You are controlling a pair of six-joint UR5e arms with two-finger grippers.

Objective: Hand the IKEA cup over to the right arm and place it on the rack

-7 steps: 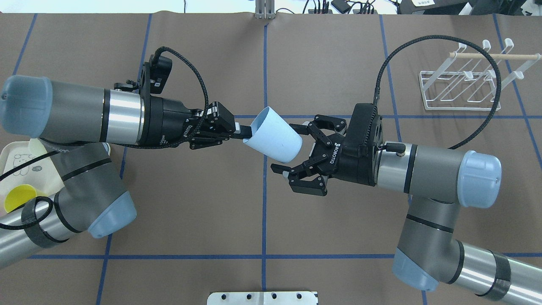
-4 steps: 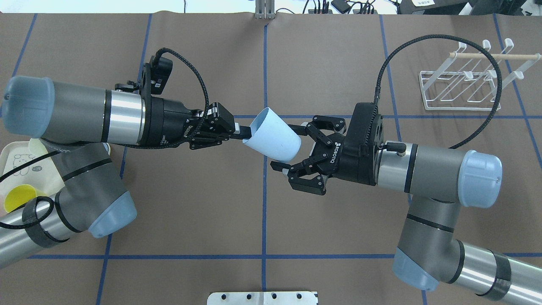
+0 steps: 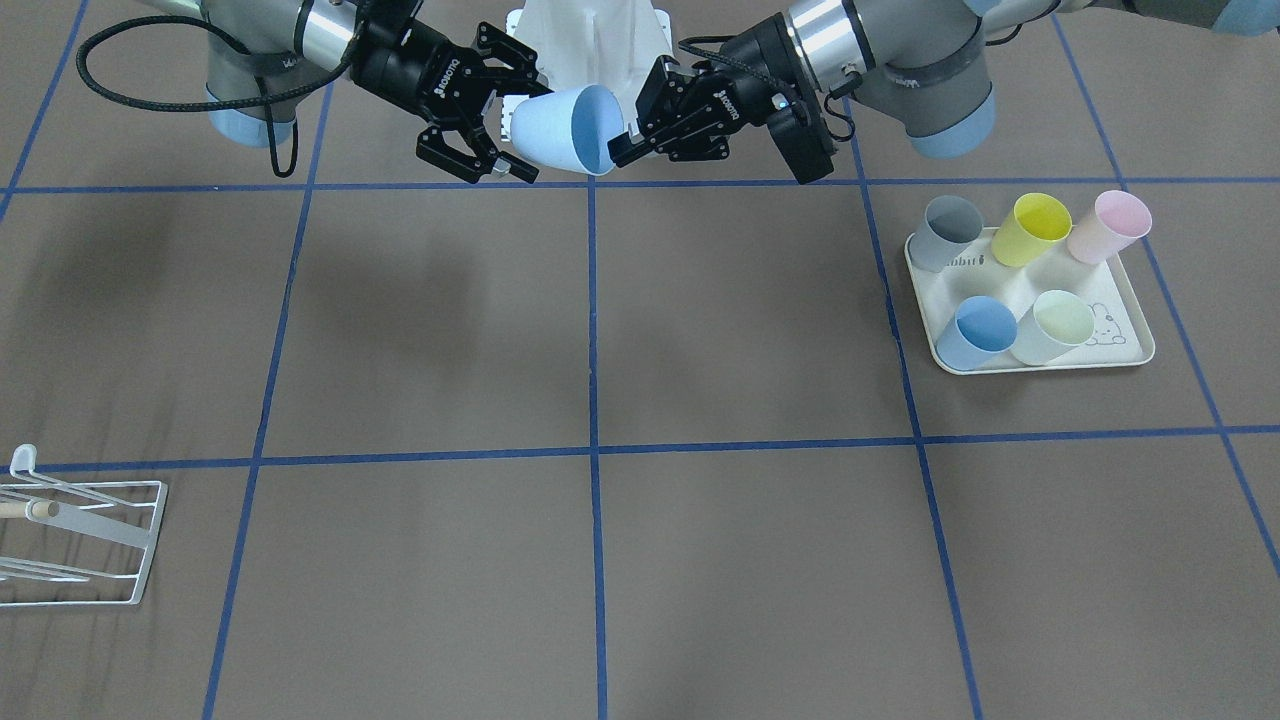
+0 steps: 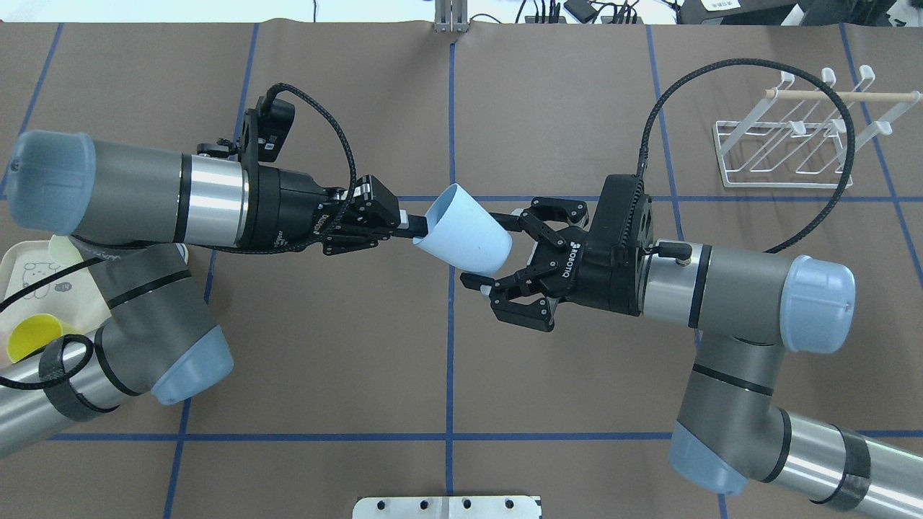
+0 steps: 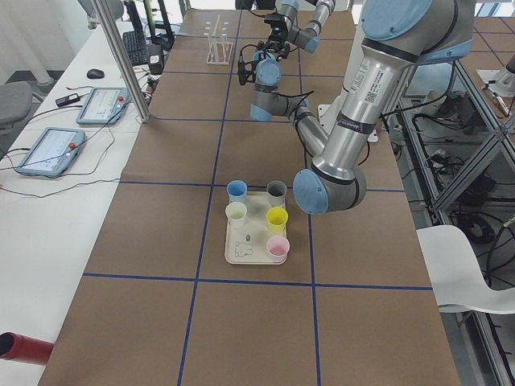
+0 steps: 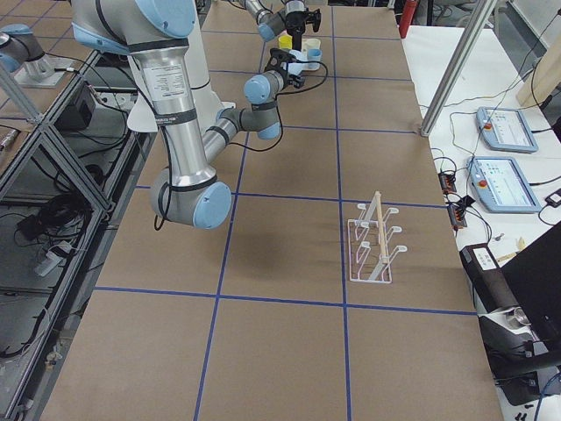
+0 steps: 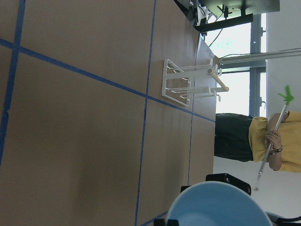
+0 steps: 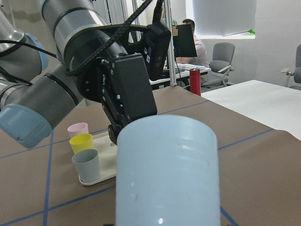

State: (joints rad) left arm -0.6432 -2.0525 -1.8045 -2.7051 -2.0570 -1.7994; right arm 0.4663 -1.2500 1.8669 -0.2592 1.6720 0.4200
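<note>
Since a second ago the right gripper (image 4: pixel 482 249) has crept in a little on the cup (image 4: pixel 465 236), its spread fingers now bracketing the closed bottom end; the cup itself has barely shifted.

That pale blue cup hangs on its side in mid-air, well apart from the rack (image 4: pixel 786 137) and higher up than it. The left gripper (image 4: pixel 414 229) is clenched on its rim, one finger inside the mouth and one outside. The right gripper stands released, jaws wide, not yet pressing the wall.

I'd judge the cup light, thin plastic: stiff enough near the base, springy at the open rim, smooth and tapered. A squeeze on that slope could push it out toward the narrow end. The best hold looks to be across the body, past the base and short of the rim, firm but not crushing.

From overhead you see the gap on either side of the cup between the right fingers. The right wrist camera shows the cup's wall filling the lower middle of the frame, with the left gripper behind. The front-facing and left views show the whole tray (image 3: pixel 1040 365), far from the rack, with five more cups. The left wrist view looks over the cup's rim to the rack, with nothing standing between.
</note>
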